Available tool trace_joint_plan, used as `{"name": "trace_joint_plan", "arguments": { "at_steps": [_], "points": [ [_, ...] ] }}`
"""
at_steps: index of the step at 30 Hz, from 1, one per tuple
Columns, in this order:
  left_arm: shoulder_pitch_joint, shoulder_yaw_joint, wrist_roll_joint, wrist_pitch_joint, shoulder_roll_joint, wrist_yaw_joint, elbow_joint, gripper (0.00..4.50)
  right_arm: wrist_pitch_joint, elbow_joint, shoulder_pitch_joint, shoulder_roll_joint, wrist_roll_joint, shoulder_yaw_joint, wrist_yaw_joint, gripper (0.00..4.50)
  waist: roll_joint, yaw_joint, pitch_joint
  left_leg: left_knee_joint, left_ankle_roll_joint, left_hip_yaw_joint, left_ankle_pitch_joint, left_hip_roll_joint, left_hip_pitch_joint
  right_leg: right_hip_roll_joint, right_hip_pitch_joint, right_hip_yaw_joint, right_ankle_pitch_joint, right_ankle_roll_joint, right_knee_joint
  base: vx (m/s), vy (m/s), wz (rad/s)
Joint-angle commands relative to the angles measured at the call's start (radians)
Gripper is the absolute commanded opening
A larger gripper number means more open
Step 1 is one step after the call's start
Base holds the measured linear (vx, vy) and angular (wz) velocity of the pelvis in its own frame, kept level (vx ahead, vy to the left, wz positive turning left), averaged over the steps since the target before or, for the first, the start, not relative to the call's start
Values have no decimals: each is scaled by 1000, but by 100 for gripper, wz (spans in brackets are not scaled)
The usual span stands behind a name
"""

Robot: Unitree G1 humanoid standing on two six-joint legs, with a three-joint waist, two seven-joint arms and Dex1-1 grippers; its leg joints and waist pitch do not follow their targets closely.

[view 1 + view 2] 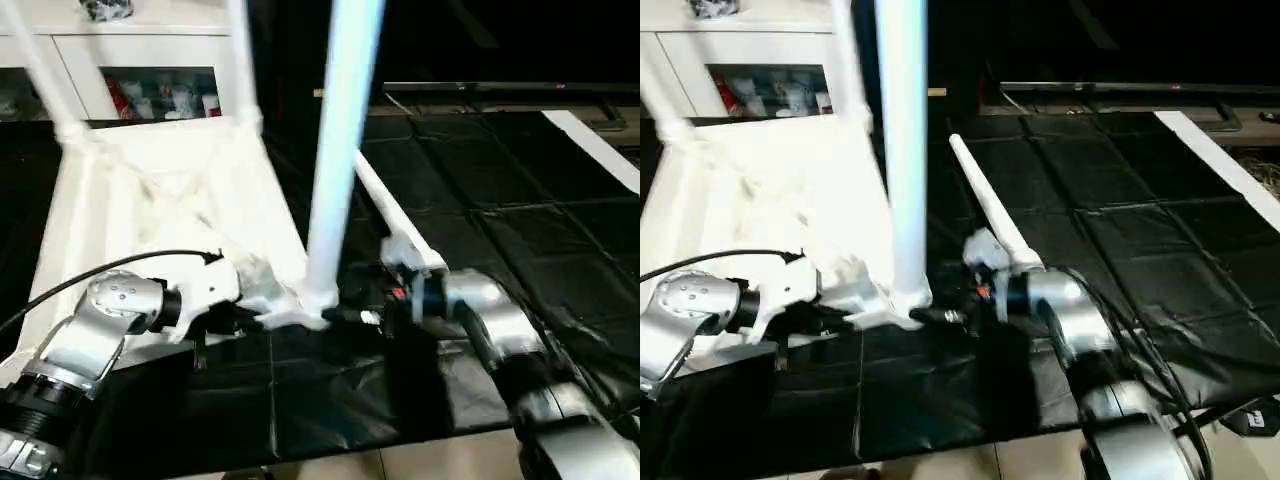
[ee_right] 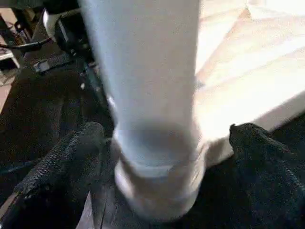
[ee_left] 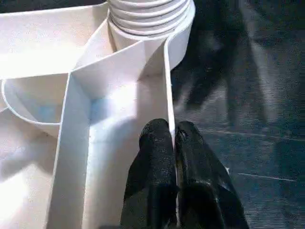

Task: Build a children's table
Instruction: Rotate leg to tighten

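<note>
The left end effector point(image 3: 172, 143) is clenched on the thin side wall of the upturned table top point(image 1: 150, 190), one black finger point(image 3: 155, 157) inside the rim and the other outside, just short of the corner socket point(image 3: 147, 21). The right end effector point(image 2: 157, 143) is spread wide, its two pads standing either side of the base of the upright leg point(image 1: 340, 150) without clearly pressing on it; I judge it as released, bracketing the leg rather than gripping it.

The table top lies ribbed side up on the black floor mat point(image 1: 500, 200). The upright leg rises from the near corner socket, its long axis close to vertical and running out past the top of the head views. Two more legs point(image 1: 240, 60) stand in the far corners. A fourth leg point(image 1: 985, 205) lies loose on the mat just beyond the right forearm, its long axis running away from the robot.

The relation that matters: the upright leg sits directly between the right fingers, so the right arm is the one placed to close on it, while the left steadies the rim beside the socket.
</note>
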Motion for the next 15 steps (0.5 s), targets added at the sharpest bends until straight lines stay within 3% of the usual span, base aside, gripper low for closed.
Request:
{"name": "trace_joint_plan", "arguments": {
  "at_steps": [1,5,6,13,15],
  "points": [
    [10,-64,7,-20,-6,-56,-25,0,-8,16,-10,-1,-4,3,17,447,18,-8,-68,-70,-18,-35,-239,81,29,-107,28,64,-198,-219,-68,0,0,0],
    [12,-74,9,-25,-6,-66,-29,0,5,25,-20,3,5,12,52,447,16,-9,-71,-68,-13,-35,-222,80,25,-104,31,61,-153,-222,-59,0,0,0],
    [13,-75,9,-27,-6,-69,-29,0,7,24,-21,4,6,14,60,421,16,-9,-71,-67,-12,-35,-219,80,25,-104,31,62,-148,-223,-59,0,0,0],
    [7,-84,18,-38,-9,-80,-21,0,8,30,-26,-2,7,34,125,377,15,-8,-72,-63,2,-34,-202,79,24,-105,32,61,-138,-229,-57,0,0,0],
    [5,-85,19,-40,-9,-83,-19,0,0,47,-32,-2,4,39,133,341,15,-8,-73,-63,-1,-34,-203,79,24,-105,32,61,-145,-231,-57,0,0,0]
  ]
}}
